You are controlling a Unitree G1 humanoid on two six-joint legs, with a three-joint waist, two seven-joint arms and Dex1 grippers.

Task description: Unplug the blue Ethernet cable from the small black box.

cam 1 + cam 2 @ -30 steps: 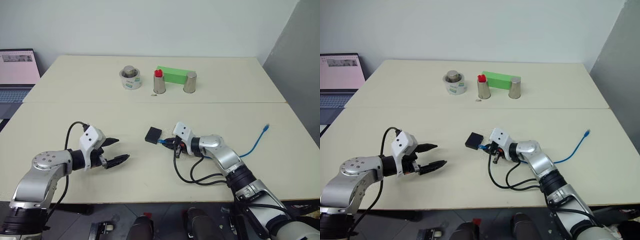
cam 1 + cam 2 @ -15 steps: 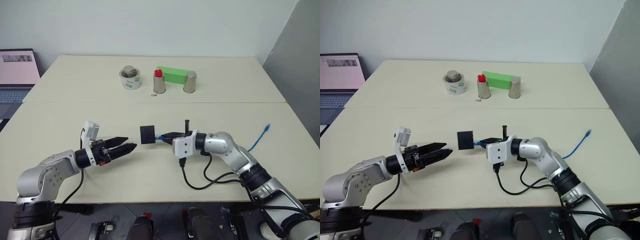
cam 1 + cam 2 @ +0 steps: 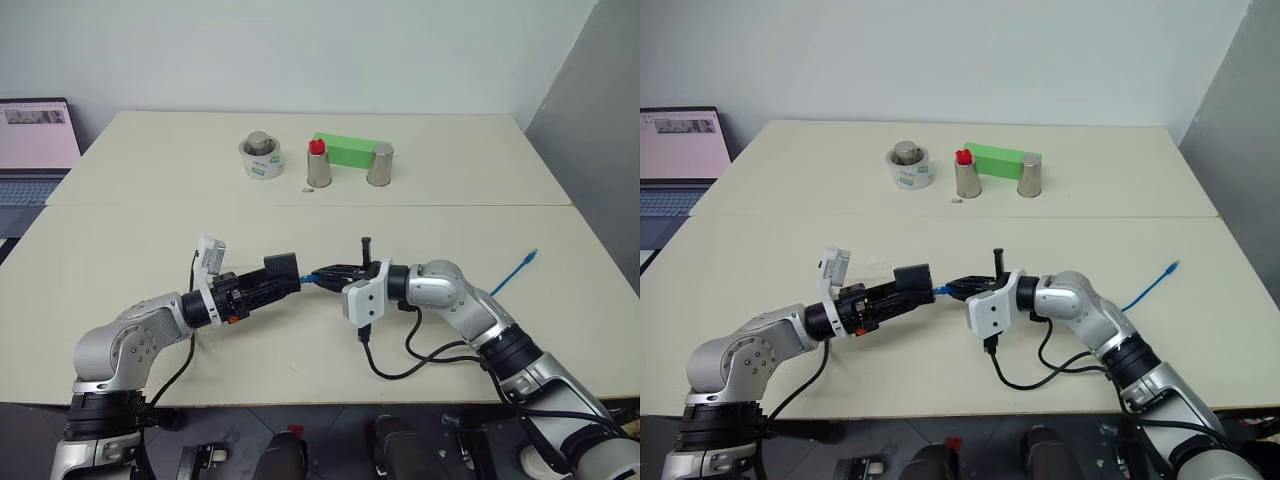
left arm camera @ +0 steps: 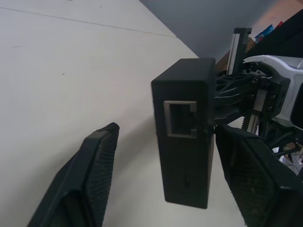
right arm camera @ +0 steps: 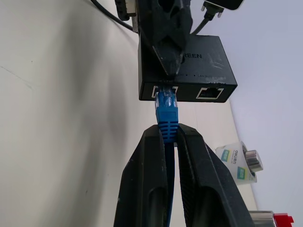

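Lettering "GREEN" reading on small matte black box (image 5: pixel 185 68); right gripper (image 5: pixel 169 142) pinching blue Ethernet cable's (image 5: pixel 166 116) plug, left gripper (image 4: pixel 161 165) part-open, straddling box, contact unclear.

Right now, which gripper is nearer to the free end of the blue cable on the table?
Right. The right gripper holds the blue Ethernet cable near its plugged end; the left gripper is farther, around the small black box.

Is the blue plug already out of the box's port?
No: in the right wrist view the blue Ethernet cable plug sits in the small black box, with the right gripper clamped behind it.
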